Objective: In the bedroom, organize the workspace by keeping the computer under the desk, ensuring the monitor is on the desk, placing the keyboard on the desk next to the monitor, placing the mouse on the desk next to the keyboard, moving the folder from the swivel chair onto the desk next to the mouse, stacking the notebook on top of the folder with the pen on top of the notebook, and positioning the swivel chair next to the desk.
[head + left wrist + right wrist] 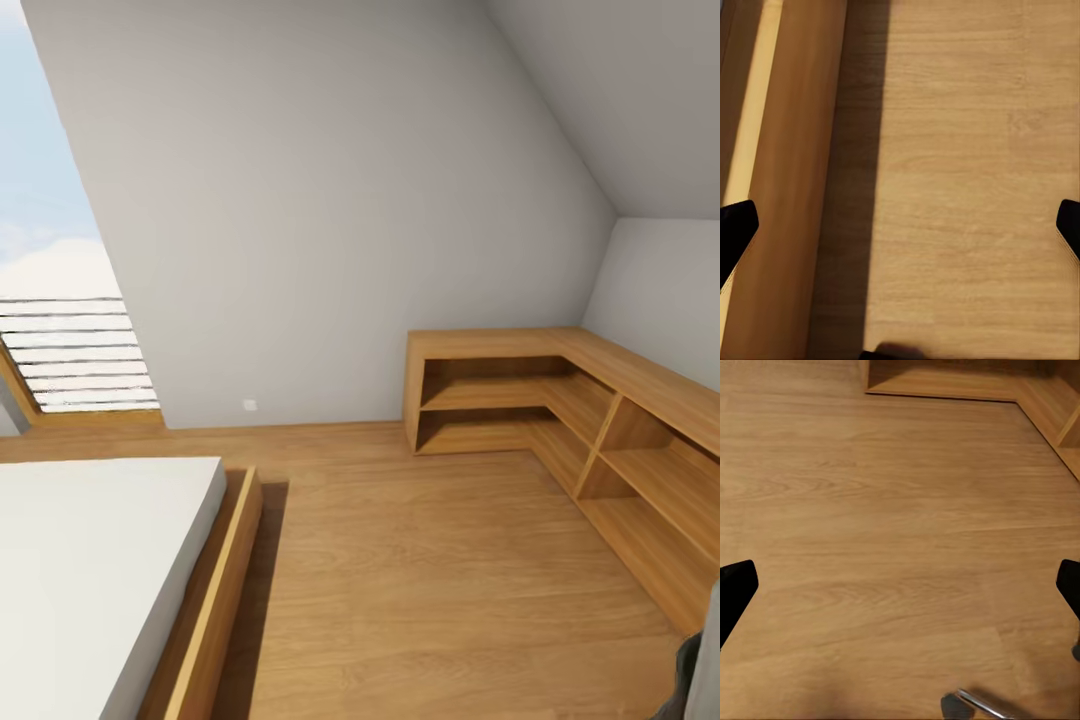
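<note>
I am in the bedroom, facing a sloped pale-grey wall [330, 200] over light wood floor [430, 580]. At the lower right corner of the head view there is a grey upholstered edge with a dark strip [703, 660], which looks like part of the swivel chair. A chrome bar ending in a dark caster [975, 705] lies on the floor in the right wrist view. My left gripper [900, 232] hangs open over the floor beside the bed frame [787, 187]. My right gripper [900, 592] is open above bare floor. The desk and the other workspace things are out of view.
A bed with a white mattress [80, 570] in a wooden frame [215, 610] stands at the left. A low L-shaped open wooden shelf unit [560, 400] runs along the back and right walls. A skylight with slats [70, 340] is at the far left.
</note>
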{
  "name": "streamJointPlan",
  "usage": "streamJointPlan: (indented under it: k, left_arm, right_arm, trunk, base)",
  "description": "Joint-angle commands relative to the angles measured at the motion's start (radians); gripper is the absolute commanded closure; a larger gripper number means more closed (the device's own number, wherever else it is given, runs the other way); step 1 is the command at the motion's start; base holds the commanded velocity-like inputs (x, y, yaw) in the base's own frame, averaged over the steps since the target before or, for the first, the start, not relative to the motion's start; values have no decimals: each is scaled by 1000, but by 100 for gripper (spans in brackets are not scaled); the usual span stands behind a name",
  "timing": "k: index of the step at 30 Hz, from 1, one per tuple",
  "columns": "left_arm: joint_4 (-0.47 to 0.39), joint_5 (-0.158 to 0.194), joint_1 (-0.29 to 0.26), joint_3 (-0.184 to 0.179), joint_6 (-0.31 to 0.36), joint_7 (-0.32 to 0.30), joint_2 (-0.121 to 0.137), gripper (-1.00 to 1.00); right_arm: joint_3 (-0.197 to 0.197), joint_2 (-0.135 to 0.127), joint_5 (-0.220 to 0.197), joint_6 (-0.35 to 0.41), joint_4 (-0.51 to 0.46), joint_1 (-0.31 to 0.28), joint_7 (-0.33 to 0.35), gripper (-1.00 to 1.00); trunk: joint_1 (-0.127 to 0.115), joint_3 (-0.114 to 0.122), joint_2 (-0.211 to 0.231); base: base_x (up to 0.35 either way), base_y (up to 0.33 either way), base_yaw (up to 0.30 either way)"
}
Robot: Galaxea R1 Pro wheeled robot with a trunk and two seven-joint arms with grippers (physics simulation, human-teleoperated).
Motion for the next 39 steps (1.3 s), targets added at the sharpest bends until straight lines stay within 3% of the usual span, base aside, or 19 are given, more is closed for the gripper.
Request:
streamJointPlan:
  k: [1, 39]
  left_arm:
    - [1, 11, -1, -8, -5, 7, 1, -100]
    - [3, 12, -1, -10, -5, 6, 1, -100]
  right_arm:
    - [7, 0, 4, 0, 1, -1, -10, -100]
    - [7, -1, 5, 2, 1, -1, -10, -100]
  trunk:
    - [1, -1, 0]
    - [1, -1, 0]
  base:
    - [323, 0, 0]
    - [323, 0, 0]
